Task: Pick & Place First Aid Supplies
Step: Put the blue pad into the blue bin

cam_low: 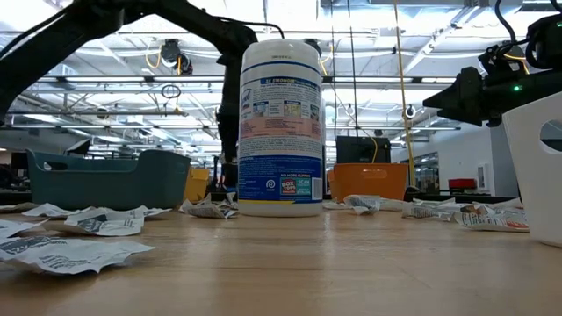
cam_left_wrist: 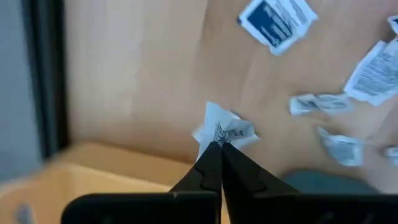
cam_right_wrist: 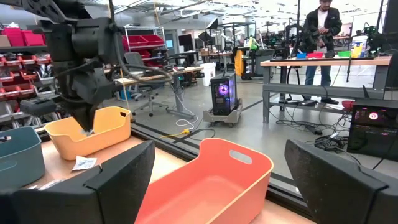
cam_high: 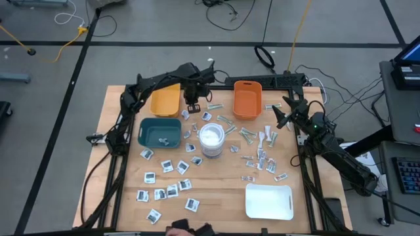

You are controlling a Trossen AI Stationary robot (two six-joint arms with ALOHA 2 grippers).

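Observation:
Several small first aid packets (cam_high: 172,178) lie flat and scattered over the wooden table (cam_high: 216,196). My left gripper (cam_high: 192,107) hangs just right of the yellow bin (cam_high: 165,99), above the table, shut on one crumpled white packet (cam_left_wrist: 225,129) with dark print. That gripper also shows in the right wrist view, at the yellow bin's rim (cam_right_wrist: 87,127). My right gripper (cam_high: 282,115) waits open at the table's right edge, beside the orange bin (cam_high: 247,99), with nothing between its fingers. My left gripper pinches the packet's near edge (cam_left_wrist: 219,138) between its two fingertips (cam_left_wrist: 211,163). The fingers point down from above. The packet sticks out past the tips, crumpled, and is lifted clear of the table.
A teal bin (cam_high: 159,132) holding a packet sits left of centre. A white wipes canister (cam_high: 211,139) stands upright mid-table. A white tray (cam_high: 269,200) lies near the front right. More packets lie between the canister and the orange bin (cam_high: 262,154). A person stands in the room beyond (cam_right_wrist: 320,37).

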